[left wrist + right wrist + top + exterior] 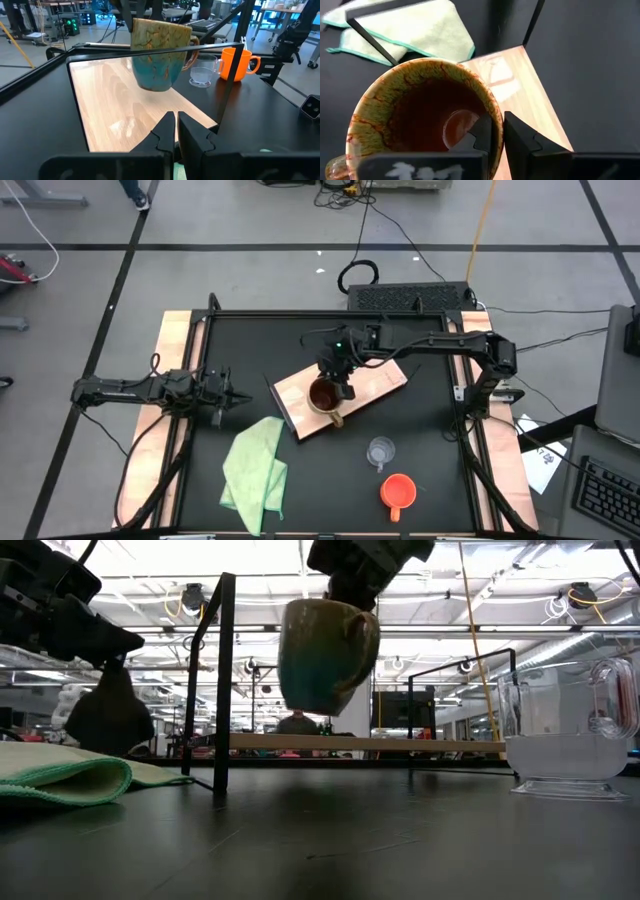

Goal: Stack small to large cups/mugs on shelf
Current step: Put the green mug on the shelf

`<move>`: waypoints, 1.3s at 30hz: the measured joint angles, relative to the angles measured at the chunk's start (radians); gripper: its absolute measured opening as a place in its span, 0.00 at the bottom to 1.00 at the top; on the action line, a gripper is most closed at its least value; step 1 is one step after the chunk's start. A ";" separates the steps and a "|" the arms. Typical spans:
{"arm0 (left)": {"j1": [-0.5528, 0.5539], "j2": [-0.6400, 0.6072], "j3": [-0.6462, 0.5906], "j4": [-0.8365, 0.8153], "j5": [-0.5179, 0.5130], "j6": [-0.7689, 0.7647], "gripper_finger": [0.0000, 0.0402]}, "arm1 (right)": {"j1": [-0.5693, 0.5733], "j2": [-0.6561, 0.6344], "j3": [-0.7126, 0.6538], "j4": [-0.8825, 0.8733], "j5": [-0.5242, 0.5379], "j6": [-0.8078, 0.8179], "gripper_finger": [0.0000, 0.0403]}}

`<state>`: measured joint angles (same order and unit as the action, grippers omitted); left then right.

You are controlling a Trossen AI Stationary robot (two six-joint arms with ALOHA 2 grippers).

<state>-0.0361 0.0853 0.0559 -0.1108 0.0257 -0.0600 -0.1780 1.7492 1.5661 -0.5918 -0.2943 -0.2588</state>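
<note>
A brown-green glazed mug (323,395) hangs over the near-left end of the light-wood shelf (385,383), with my right gripper (340,380) shut on it. The low view shows the mug (325,652) clear of the board (350,743), with its handle (372,638) on the side. A clear glass cup (380,452) and an orange mug (398,491) stand upright on the black table, nearer the front edge. My left gripper (176,120) is shut on nothing at the table's left side, pointing toward the shelf. My right gripper holds the brown mug by its rim (492,112), on the side opposite the handle. One finger (481,134) is inside the mug and the other (519,139) is outside the wall. The fingers slant down from above. The mug hangs below them, mouth up and slightly tilted, clear of the shelf.
A light green cloth (255,470) lies crumpled at the near left of the table. Thin black frame rods (222,680) stand up around the shelf. Bare black tabletop lies between the shelf and the two cups.
</note>
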 joint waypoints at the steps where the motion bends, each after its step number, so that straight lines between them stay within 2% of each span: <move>1: 0.000 0.000 0.000 0.000 0.000 0.002 0.06 | 0.000 0.011 0.016 -0.013 -0.006 0.000 0.05; 10: 0.000 0.000 0.000 0.000 0.000 0.013 0.06 | -0.009 0.086 0.091 -0.052 -0.024 -0.015 0.05; 39: 0.000 0.000 0.000 -0.001 0.000 0.005 0.06 | 0.012 0.108 0.094 0.004 -0.029 0.031 0.05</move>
<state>-0.0361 0.0853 0.0559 -0.1120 0.0254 -0.0547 -0.1663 1.8574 1.6596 -0.5881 -0.3235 -0.2277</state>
